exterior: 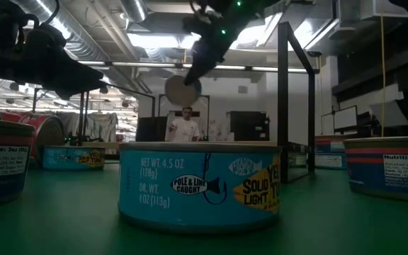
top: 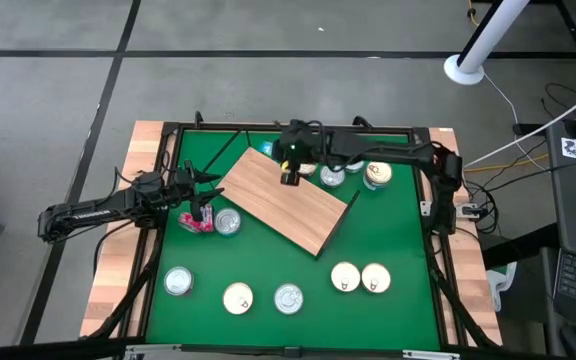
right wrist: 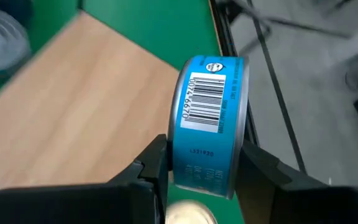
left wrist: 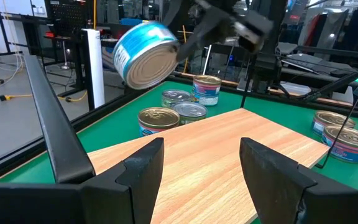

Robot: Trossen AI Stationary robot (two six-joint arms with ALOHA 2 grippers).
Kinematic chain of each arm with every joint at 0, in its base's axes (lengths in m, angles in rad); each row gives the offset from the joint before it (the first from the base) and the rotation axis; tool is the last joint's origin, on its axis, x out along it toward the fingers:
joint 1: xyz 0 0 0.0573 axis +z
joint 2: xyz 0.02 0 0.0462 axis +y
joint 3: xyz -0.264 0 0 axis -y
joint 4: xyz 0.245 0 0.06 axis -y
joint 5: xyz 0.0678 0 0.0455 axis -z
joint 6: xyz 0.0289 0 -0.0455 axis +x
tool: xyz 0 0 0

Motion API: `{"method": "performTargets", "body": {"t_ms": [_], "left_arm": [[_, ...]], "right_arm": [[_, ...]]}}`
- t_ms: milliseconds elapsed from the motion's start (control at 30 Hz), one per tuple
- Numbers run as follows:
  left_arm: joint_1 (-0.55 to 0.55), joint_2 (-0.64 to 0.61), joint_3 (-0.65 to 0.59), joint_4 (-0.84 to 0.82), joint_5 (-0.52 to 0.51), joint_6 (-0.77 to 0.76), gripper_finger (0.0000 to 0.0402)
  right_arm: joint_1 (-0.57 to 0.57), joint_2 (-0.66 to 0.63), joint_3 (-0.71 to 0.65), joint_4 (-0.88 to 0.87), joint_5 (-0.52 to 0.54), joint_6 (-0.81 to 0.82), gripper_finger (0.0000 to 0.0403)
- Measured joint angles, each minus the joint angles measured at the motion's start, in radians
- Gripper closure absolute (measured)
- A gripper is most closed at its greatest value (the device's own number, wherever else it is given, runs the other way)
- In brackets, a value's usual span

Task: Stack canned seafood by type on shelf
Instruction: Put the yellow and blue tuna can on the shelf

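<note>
My right gripper (top: 290,172) is shut on a blue-labelled tin (right wrist: 211,124) of canned seafood, high above the far edge of the shelf (top: 286,207), a wood-grain board lying at a slant on the green mat. The tin also shows in the left wrist view (left wrist: 145,55) and the low view (exterior: 183,88). My left gripper (left wrist: 201,162) stands open and level at the table's left, facing the shelf (left wrist: 229,155), with nothing between its fingers. A pink tin (top: 199,222) and a silver-lidded tin (top: 228,222) stand on the mat beside it. My right gripper pinches the blue tin between its two fingers (right wrist: 156,163), one on each flat end, with the barcoded side wall (right wrist: 207,102) facing the wrist. The fingers slant down from the table's far right. The tin stands on edge, lifted clear above the shelf.
Several tins stand on the mat beyond the shelf's far edge (top: 333,177) (top: 376,175). Several more stand in a row near the front (top: 177,282) (top: 238,297) (top: 288,298) (top: 345,277). A black frame (top: 428,135) rims the mat. One blue tin (exterior: 198,185) sits close to the low camera.
</note>
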Motion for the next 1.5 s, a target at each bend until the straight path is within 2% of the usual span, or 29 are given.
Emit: {"method": "performTargets", "body": {"t_ms": [267, 500, 967, 1167, 1500], "left_arm": [[0.0, 0.0, 0.0, 0.0, 0.0, 0.0, 0.0194], [0.0, 0.0, 0.0, 0.0, 0.0, 0.0, 0.0194], [0.0, 0.0, 0.0, 0.0, 0.0, 0.0, 0.0194], [0.0, 0.0, 0.0, 0.0, 0.0, 0.0, 0.0194], [0.0, 0.0, 0.0, 0.0, 0.0, 0.0, 0.0194]], "right_arm": [[0.073, 0.061, 0.0, 0.118, 0.012, -0.01, 0.0277], [0.091, 0.15, 0.0, 0.188, 0.212, -0.11, 0.0276], [0.091, 0.275, 0.0, 0.26, 0.235, -0.205, 0.0276], [0.088, 0.285, 0.0, 0.261, 0.262, -0.209, 0.0276], [0.075, 0.285, 0.0, 0.26, 0.224, -0.211, 0.0267]]}}
